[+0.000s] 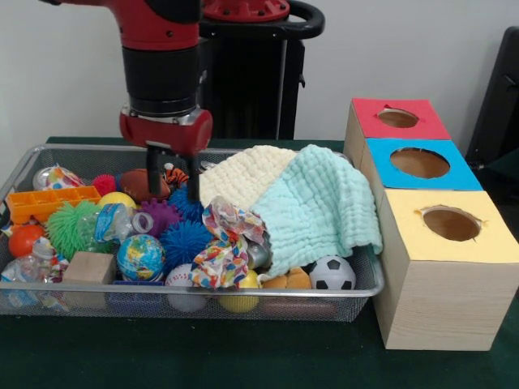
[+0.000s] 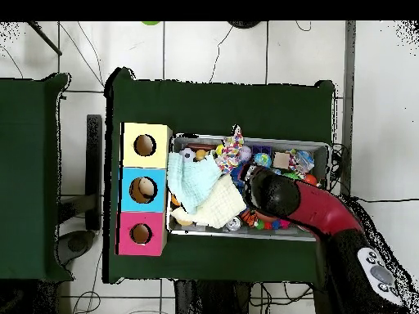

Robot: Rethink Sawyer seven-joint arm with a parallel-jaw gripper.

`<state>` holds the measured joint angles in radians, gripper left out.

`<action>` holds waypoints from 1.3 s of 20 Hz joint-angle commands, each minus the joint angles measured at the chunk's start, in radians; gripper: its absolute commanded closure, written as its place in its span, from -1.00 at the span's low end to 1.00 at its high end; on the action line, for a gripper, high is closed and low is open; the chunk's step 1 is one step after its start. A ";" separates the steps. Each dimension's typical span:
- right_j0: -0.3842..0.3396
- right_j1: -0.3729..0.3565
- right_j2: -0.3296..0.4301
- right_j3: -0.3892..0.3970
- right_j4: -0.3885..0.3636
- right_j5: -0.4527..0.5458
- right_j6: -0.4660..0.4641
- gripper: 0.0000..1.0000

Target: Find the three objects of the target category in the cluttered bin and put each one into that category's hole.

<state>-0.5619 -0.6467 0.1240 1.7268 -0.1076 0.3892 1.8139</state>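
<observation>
In the front view, a wire mesh bin (image 1: pixel 369 279) is seen on the green table (image 1: pixel 243 356), packed with toys. The gripper (image 1: pixel 173 174) is held low over the bin's far middle, its two dark fingers (image 1: pixel 193 180) pointing down and set slightly apart, with nothing seen between them. A brown football (image 1: pixel 143 184) lies just beside the fingertips, and a blue spiky ball (image 1: pixel 185 240) sits nearer the front. A cream cloth (image 1: pixel 243 174) and a mint cloth (image 1: pixel 320 207) are draped over the bin's right part, the mint one hanging over the rim. A globe ball (image 1: pixel 140 256), a wooden block (image 1: pixel 89 267), a soccer ball (image 1: pixel 332 274), a green spiky ball (image 1: pixel 73 227) and an orange tray (image 1: pixel 49 203) are also seen inside. Which category is the target cannot be told. Beside the bin, three boxes stand in a row, each with a round hole in its top: a red box (image 1: pixel 397 120), a blue box (image 1: pixel 422 164) and a yellow box (image 1: pixel 450 224).

In the overhead view, the arm (image 2: pixel 327 217) is seen reaching over the bin (image 2: pixel 321 147), and the gripper is hidden beneath it. The boxes lie touching the bin's left end: yellow box (image 2: pixel 145 131), blue box (image 2: pixel 144 173), red box (image 2: pixel 141 218).
</observation>
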 commanded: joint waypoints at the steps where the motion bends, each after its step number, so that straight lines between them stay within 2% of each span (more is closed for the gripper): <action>1: -0.004 0.045 -0.091 -0.064 0.081 -0.014 0.249 -1.00; 5: -0.002 0.047 -0.107 -0.070 0.120 0.014 0.250 -1.00; 14: 0.008 0.030 -0.107 -0.005 0.226 -0.012 0.276 -1.00; 26: 0.041 0.104 -0.148 0.021 0.394 -0.033 0.346 -1.00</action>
<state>-0.5357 -0.6099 -0.0277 1.7089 0.1918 0.3892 1.8421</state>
